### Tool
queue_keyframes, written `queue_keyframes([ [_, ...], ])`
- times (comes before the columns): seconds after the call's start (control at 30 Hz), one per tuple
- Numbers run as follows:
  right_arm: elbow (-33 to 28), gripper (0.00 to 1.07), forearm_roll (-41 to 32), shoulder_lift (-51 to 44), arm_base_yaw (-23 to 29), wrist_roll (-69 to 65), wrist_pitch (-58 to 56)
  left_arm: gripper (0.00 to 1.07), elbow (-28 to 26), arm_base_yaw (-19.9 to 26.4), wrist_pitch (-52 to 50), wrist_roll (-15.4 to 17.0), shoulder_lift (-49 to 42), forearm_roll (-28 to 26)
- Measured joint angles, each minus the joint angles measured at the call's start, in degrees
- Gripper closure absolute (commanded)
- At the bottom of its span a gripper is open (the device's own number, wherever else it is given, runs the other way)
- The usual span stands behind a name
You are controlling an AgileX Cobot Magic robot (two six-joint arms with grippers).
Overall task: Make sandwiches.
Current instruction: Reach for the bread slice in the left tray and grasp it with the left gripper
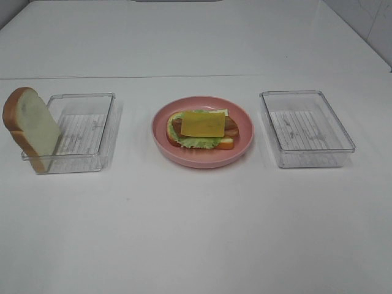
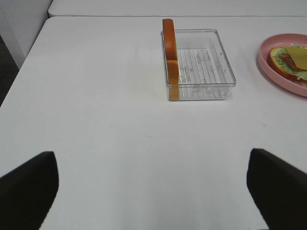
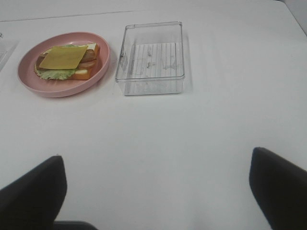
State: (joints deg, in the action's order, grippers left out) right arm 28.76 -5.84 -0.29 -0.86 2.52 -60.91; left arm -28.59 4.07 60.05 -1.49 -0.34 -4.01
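Observation:
An open sandwich [image 1: 202, 130] lies on the round pink plate [image 1: 245, 144] in the middle: a bread slice, green lettuce, reddish meat and a yellow cheese square [image 1: 203, 123] on top. It also shows in the right wrist view [image 3: 67, 61] and partly in the left wrist view [image 2: 291, 61]. A second bread slice [image 1: 30, 125] stands on edge against the outer wall of the left clear tray [image 1: 82, 131]; the left wrist view shows its crust [image 2: 170, 57]. Neither gripper shows in the exterior view. The left gripper [image 2: 153, 191] and right gripper [image 3: 156, 189] are wide open, empty, well short of the objects.
A second clear plastic tray [image 1: 306, 127] with nothing in it stands right of the plate, also in the right wrist view [image 3: 151, 57]. The white table [image 1: 196, 233] stretches between the grippers and the objects. Its left edge shows in the left wrist view [image 2: 24, 62].

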Motion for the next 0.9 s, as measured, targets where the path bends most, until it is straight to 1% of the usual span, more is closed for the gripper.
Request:
queue_keyframes([
  [0.43, 0.0, 0.09, -0.2, 0.0, 0.0, 0.1, 0.1, 0.06, 0.0, 0.0, 0.0, 0.2, 0.0, 0.1],
  [0.57, 0.0, 0.09, -0.2, 0.0, 0.0, 0.1, 0.1, 0.06, 0.0, 0.0, 0.0, 2.3, 0.0, 1.5],
  [0.6, 0.0, 0.09, -0.2, 0.0, 0.0, 0.1, 0.1, 0.06, 0.0, 0.0, 0.0, 2.9, 0.0, 2.6],
  [0.73, 0.0, 0.09, -0.2, 0.0, 0.0, 0.1, 0.1, 0.06, 0.0, 0.0, 0.0, 3.0, 0.0, 3.7],
  [0.83, 0.0, 0.09, -0.2, 0.0, 0.0, 0.1, 0.1, 0.06, -1.2, 0.0, 1.7, 3.0, 1.8, 4.0],
  [0.9, 0.0, 0.09, -0.2, 0.0, 0.0, 0.1, 0.1, 0.06, -3.7, 0.0, 3.6, 2.8, 6.8, 4.0],
])
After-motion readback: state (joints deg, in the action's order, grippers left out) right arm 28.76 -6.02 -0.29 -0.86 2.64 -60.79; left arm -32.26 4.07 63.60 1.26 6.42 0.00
